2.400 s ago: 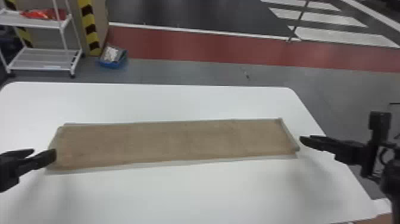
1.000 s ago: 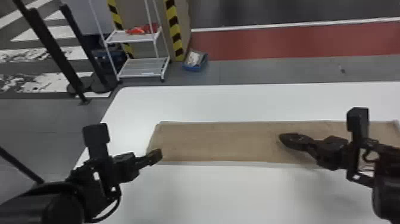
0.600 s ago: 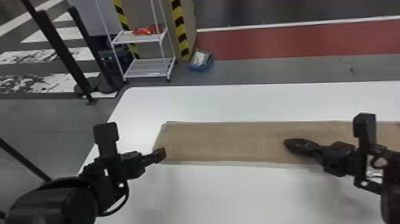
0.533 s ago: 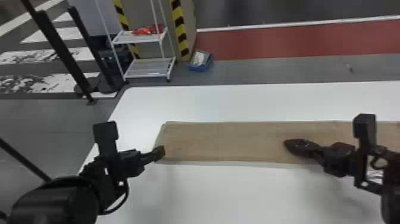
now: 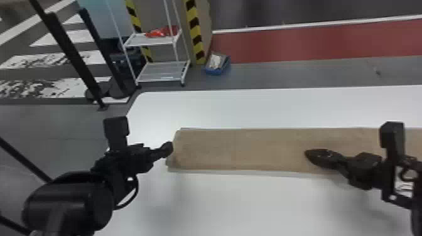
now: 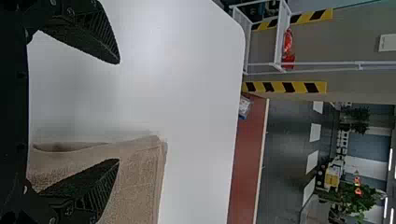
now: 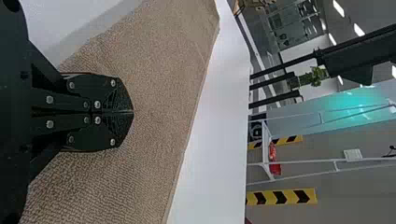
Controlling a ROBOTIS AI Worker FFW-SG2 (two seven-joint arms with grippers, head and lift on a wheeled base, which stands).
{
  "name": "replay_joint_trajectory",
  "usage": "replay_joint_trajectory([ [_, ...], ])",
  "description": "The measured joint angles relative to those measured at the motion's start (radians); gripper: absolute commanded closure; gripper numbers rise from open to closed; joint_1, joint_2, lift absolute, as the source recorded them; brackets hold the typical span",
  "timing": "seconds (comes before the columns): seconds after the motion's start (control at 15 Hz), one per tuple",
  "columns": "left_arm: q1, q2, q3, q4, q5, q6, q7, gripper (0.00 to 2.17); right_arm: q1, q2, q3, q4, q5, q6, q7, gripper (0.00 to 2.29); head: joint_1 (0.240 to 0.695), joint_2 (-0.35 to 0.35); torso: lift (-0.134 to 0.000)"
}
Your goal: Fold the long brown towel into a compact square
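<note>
Fingers (image 6: 86, 186) spread wide and empty, my left gripper (image 5: 165, 150) is at the left end of the brown towel (image 5: 238, 150); my right gripper (image 5: 309, 154), closed (nothing visibly pinched), is over its length. It lies lengthwise on the white table (image 5: 251, 204). Far left stands a rack (image 5: 161, 75).

the left arm (image 5: 67, 201) is cased in rounded black, with a black cable (image 5: 137, 188) looped beside it. the black left fingers (image 5: 166, 149) are tapered and ridged; on the right fingers (image 5: 321, 157), black plates (image 7: 63, 101) are fastened by silver screws (image 7: 50, 124).
</note>
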Motion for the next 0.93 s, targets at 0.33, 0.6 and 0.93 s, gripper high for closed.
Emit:
replay_joint_trajectory([
  [0.33,-0.038,0.011,-0.03,0.054,-0.068,-0.003,-0.019,0.15,0.005,-0.002,-0.004,0.0,0.0,-0.006,-0.008,1.6,0.695,0.23,-0.124],
  [0.6,-0.04,0.009,-0.026,0.055,0.0,0.011,-0.059,0.19,0.003,-0.005,-0.001,0.012,0.0,-0.016,-0.015,1.6,0.695,0.211,-0.124],
  [0.93,-0.077,0.003,-0.039,0.071,0.032,0.054,-0.12,0.22,0.006,-0.009,-0.002,0.028,0.001,-0.04,-0.017,1.6,0.695,0.173,-0.124],
])
